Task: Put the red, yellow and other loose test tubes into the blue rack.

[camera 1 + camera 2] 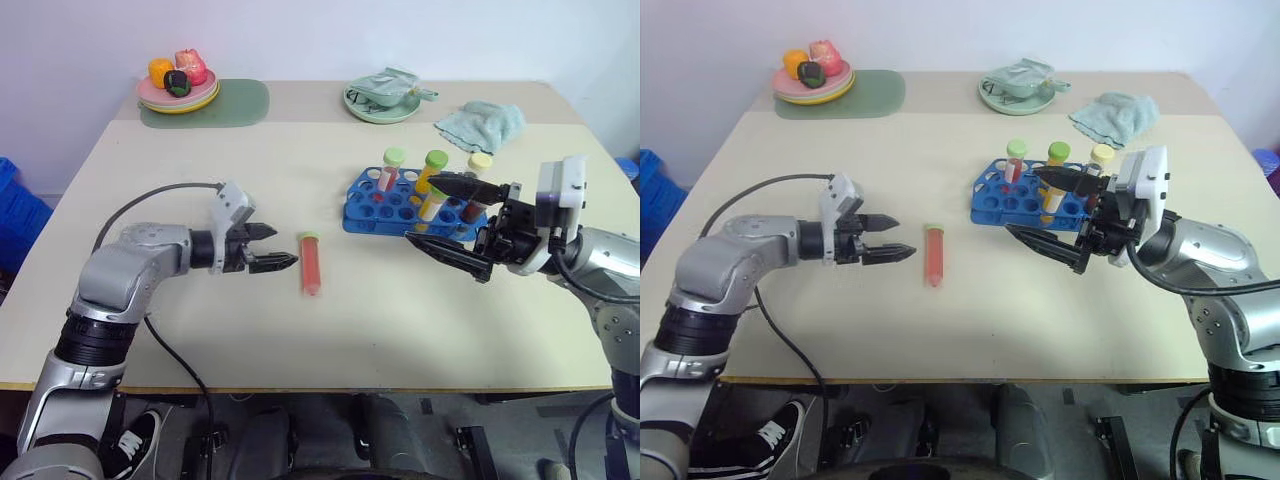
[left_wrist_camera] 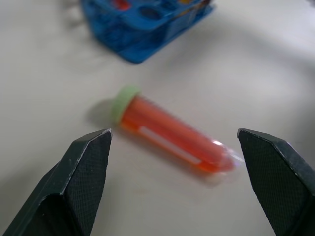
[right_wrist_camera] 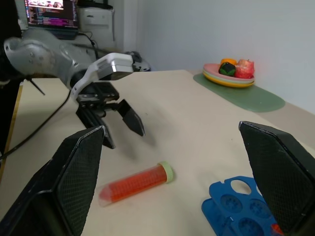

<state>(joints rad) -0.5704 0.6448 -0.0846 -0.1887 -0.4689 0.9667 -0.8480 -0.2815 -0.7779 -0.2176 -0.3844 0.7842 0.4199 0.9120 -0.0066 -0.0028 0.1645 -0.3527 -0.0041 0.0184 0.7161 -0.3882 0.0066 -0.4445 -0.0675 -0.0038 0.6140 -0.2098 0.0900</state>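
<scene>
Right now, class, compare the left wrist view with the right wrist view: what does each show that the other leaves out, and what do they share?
Left wrist view alone: the left tool's own two black fingers, spread wide to either side of the tube, looking down at the tabletop.

Right wrist view alone: the left tool seen from across the table, open and hovering near the tube; a plate of toy fruit on a green mat.

Both: the red-orange test tube with its pale green cap, lying on the table, and part of the blue rack.
</scene>
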